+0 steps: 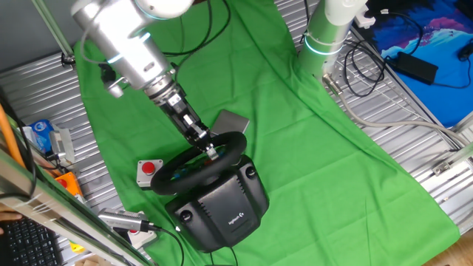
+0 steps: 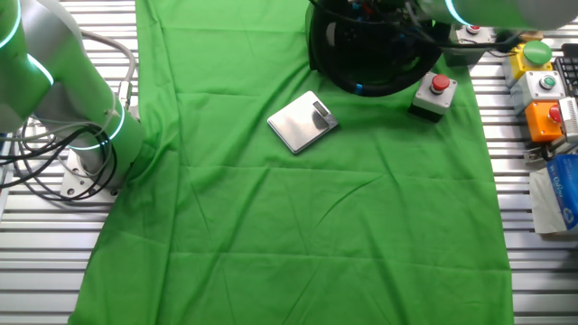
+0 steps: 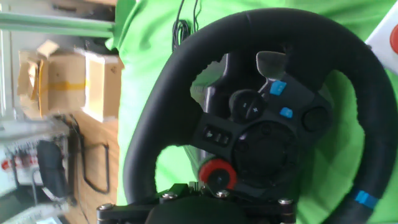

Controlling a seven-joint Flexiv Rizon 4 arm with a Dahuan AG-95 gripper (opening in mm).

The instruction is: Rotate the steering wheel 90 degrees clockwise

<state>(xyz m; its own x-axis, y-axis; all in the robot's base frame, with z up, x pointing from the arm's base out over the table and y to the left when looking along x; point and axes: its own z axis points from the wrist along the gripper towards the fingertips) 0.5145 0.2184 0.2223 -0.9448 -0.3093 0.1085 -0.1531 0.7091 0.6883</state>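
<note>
Risk check from where you are now.

The steering wheel sits on its bulky black base near the front edge of the green cloth, rim tilted up toward the arm. Your gripper is right at the top of the rim, fingertips on or at it. I cannot tell whether the fingers are clamped on the rim or just resting there: the rim hides the tips in one fixed view, and the hand view shows only the gripper body at the bottom edge, no fingertips.

What can go wrong:

- Weak grip. If the fingers aren't fully around the rim, you'll likely slip off partway through the turn and undershoot 90 degrees. The rim looks like smooth leather.
- Wrong arc. The wheel is tilted, so your path has to follow its plane. If you sweep flat, you'll pry on the rim and could drag or tip the base; I see nothing clamping it down, and the cloth under it may slide.
- Collisions. The grey box with the red push button is just beside the rim on one side, and the small silver scale lies just behind it. A wide wrist swing could clip either.
- Cables near the base front could snag if it shifts.

Hub buttons are visible in the hand view; use them to track the angle.
</note>
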